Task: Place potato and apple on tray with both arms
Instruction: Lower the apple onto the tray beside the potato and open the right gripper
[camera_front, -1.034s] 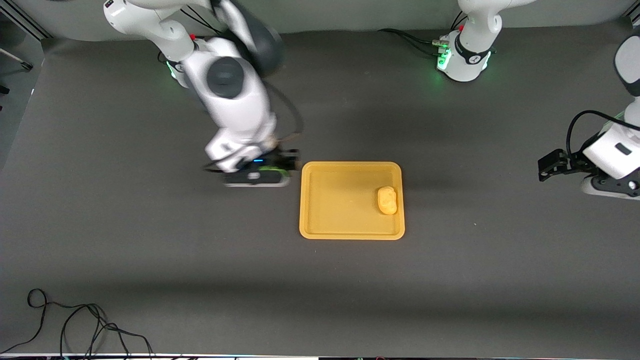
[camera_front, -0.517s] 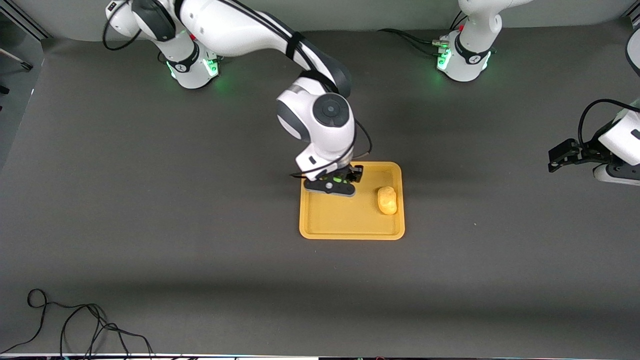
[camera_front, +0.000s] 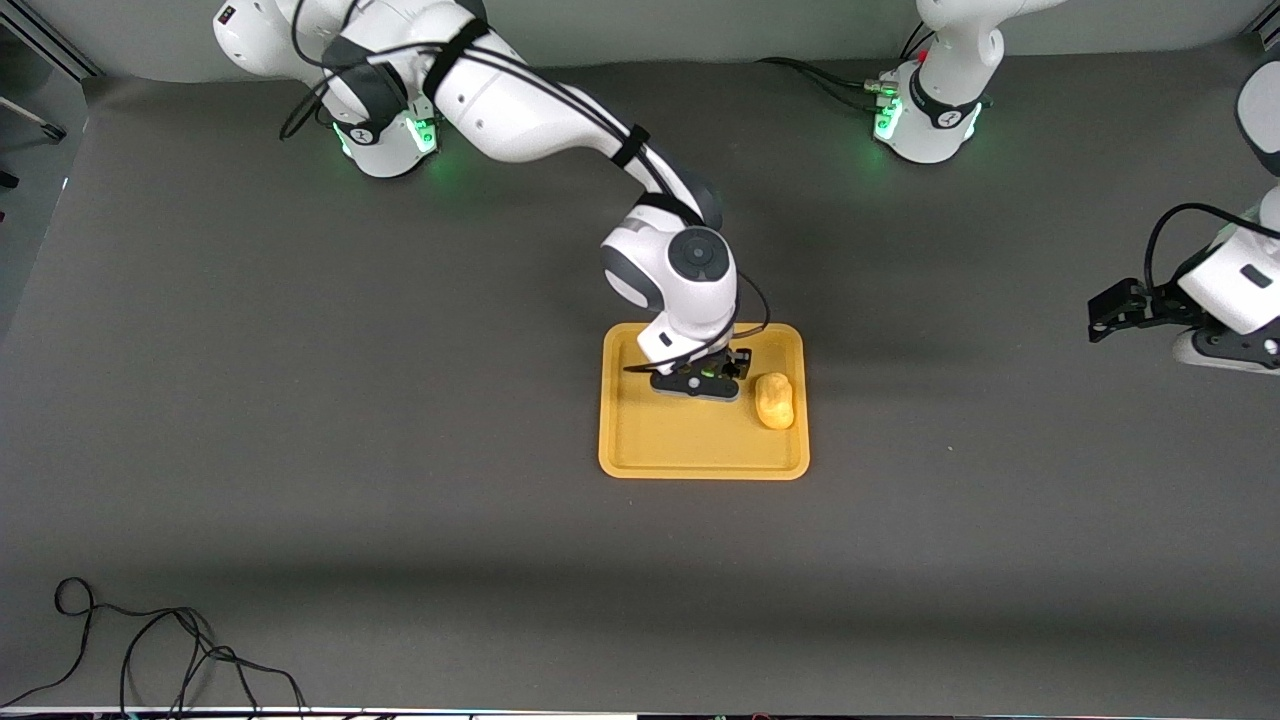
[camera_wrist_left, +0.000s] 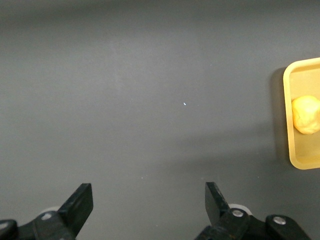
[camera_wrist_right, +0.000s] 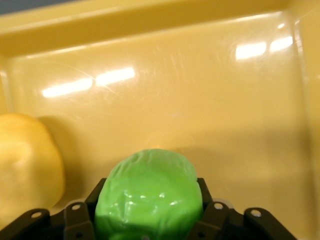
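Note:
The yellow-orange tray (camera_front: 680, 440) lies mid-table. The potato (camera_front: 774, 400) rests in it by the rim toward the left arm's end; it also shows in the right wrist view (camera_wrist_right: 27, 160) and the left wrist view (camera_wrist_left: 306, 114). My right gripper (camera_front: 712, 375) is over the tray beside the potato, shut on the green apple (camera_wrist_right: 149, 195), which fills the space between its fingers above the tray floor (camera_wrist_right: 200, 100). The apple is almost hidden in the front view. My left gripper (camera_wrist_left: 148, 210) is open and empty, waiting over bare table at the left arm's end (camera_front: 1105, 322).
The dark grey mat (camera_front: 400, 400) covers the table around the tray. A black cable (camera_front: 150, 650) lies at the corner nearest the front camera on the right arm's end. Both arm bases stand along the table's edge farthest from the front camera.
My right arm has swung from beside the tray at the right arm's end to over the tray, close to the potato. The left arm has barely shifted.

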